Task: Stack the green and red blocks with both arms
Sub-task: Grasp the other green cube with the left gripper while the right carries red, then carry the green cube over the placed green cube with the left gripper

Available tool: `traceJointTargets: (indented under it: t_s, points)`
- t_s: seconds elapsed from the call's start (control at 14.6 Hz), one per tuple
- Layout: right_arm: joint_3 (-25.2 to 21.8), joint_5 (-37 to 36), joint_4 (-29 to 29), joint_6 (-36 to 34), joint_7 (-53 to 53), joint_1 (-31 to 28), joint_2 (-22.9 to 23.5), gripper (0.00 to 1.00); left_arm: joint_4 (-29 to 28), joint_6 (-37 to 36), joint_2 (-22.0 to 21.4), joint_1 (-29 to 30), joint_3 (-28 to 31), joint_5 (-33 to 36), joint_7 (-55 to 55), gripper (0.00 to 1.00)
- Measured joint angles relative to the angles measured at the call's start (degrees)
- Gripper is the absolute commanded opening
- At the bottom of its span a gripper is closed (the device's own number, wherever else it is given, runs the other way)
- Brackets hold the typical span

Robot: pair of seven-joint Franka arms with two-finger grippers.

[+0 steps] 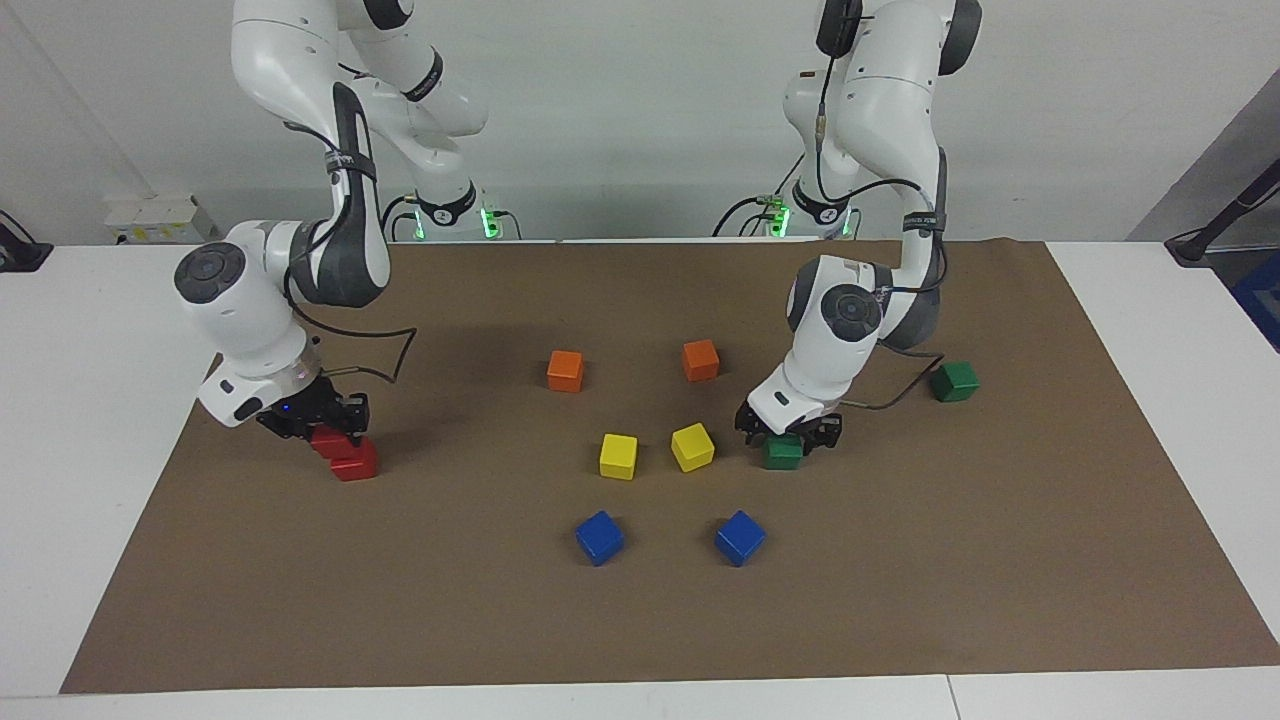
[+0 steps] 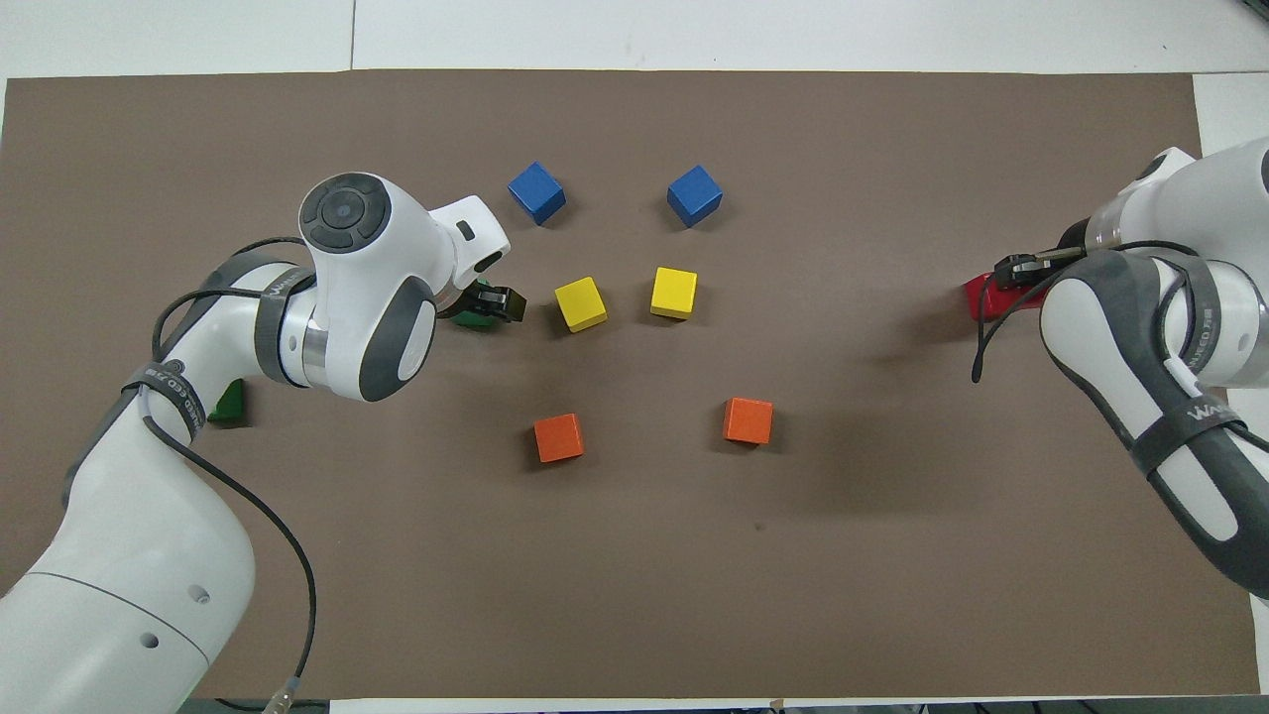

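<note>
My right gripper point(image 1: 325, 430) is shut on a red block point(image 1: 322, 441). It holds it low, overlapping the second red block point(image 1: 356, 463), which lies on the mat toward the right arm's end. The overhead view shows only a red patch point(image 2: 984, 297) beside that gripper point(image 2: 1013, 272). My left gripper point(image 1: 790, 435) is down over a green block point(image 1: 783, 453) on the mat beside a yellow cube; the block peeks out under the gripper point(image 2: 493, 304) in the overhead view point(image 2: 474, 320). The second green block point(image 1: 955, 381) lies nearer the left arm's end, partly hidden by the arm overhead point(image 2: 230, 402).
Two orange cubes point(image 1: 565, 370) point(image 1: 701, 360), two yellow cubes point(image 1: 618, 456) point(image 1: 692, 447) and two blue cubes point(image 1: 599, 537) point(image 1: 740, 537) lie mid-mat in three rows on the brown mat point(image 1: 900, 600). The yellow cube point(image 1: 692, 447) is close to the left gripper.
</note>
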Motion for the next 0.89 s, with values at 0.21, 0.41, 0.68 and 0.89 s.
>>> traceJointTargets:
  t_s: [0.21, 0.41, 0.68, 0.89]
  points:
    - [0.0, 0.0, -0.2, 0.1, 0.0, 0.0, 0.0, 0.00, 0.0, 0.2, 0.0, 0.0, 0.1, 0.0, -0.4, 0.00]
    - [0.0, 0.0, -0.4, 0.1, 0.0, 0.0, 0.0, 0.00, 0.0, 0.1, 0.0, 0.0, 0.4, 1.0, -0.7, 0.00]
    - [0.1, 0.0, -0.6, 0.9, 0.0, 0.0, 0.0, 0.00, 1.2, -1.9, -0.5, 0.1, 1.0, 1.5, -1.2, 0.00]
    - [0.1, -0.1, -0.8, 1.4, 0.0, 0.0, 0.2, 0.00, 3.5, -10.3, -5.7, 3.8, 1.3, 1.4, -1.7, 0.00]
